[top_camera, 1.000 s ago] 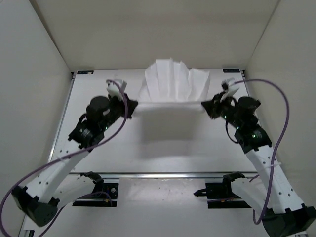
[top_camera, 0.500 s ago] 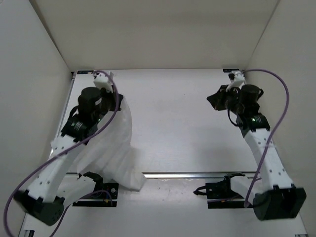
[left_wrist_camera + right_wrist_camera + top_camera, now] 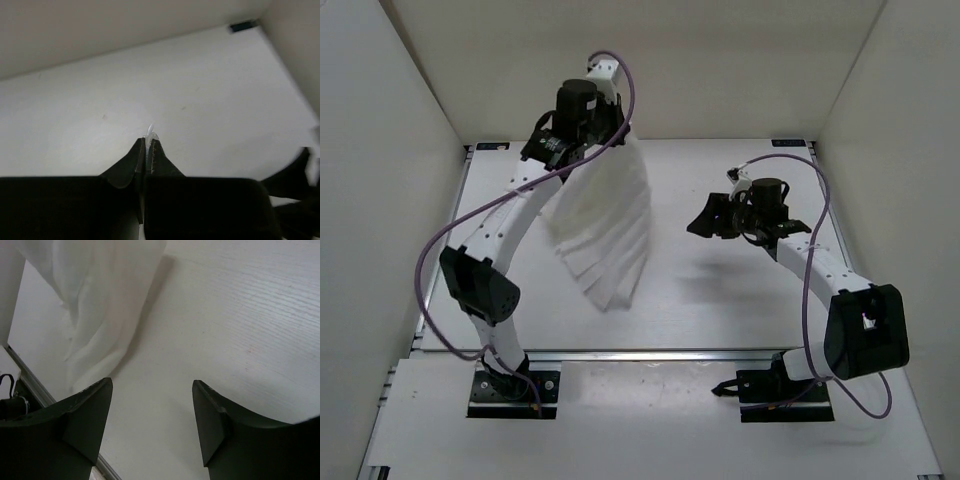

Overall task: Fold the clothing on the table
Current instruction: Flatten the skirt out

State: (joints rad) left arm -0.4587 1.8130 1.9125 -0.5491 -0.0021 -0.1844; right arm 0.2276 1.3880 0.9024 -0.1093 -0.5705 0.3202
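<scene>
Now the clothing (image 3: 605, 230) hangs with its long axis downward from the left gripper (image 3: 608, 118). That gripper is pinched tight on its top edge, with the arm raised high over the table's (image 3: 720, 320) far edge. The right gripper (image 3: 706, 222), jaws apart and empty, hovers low over the right half. It points left at the clothing, and its arm is free to catch the lower end.

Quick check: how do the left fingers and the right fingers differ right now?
The left fingers are pinched shut on the clothing; the right fingers stand open and hold nothing. The left fingers are raised near the back wall with the clothing hanging below them; the right fingers sit over the table, to the right of the clothing and apart from it. Both pairs are dark.
</scene>
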